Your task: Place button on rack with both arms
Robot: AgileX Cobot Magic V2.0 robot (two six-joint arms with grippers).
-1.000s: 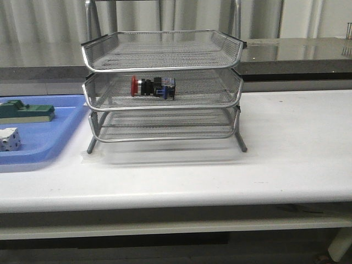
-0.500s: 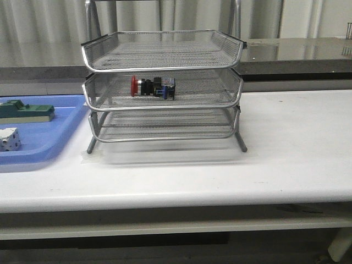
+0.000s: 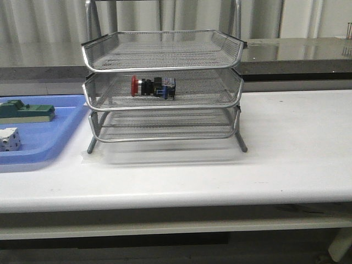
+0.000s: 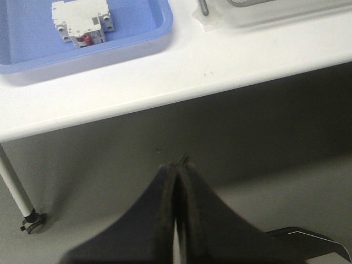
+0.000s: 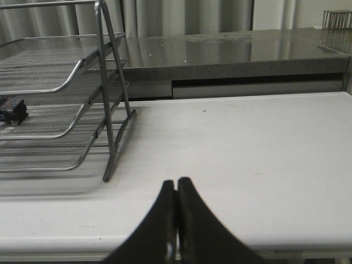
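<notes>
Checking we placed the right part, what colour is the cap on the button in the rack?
Red, clearest in the front view: button, middle tier of the rack.

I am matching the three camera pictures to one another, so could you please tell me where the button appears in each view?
Front view: the button lies on its side in the middle tray of the rack, left of centre.
Left wrist view: not in it; only a rack foot shows.
Right wrist view: only its dark end shows at the picture's edge, on the middle tray.
Shared landmark: the rack.
</notes>
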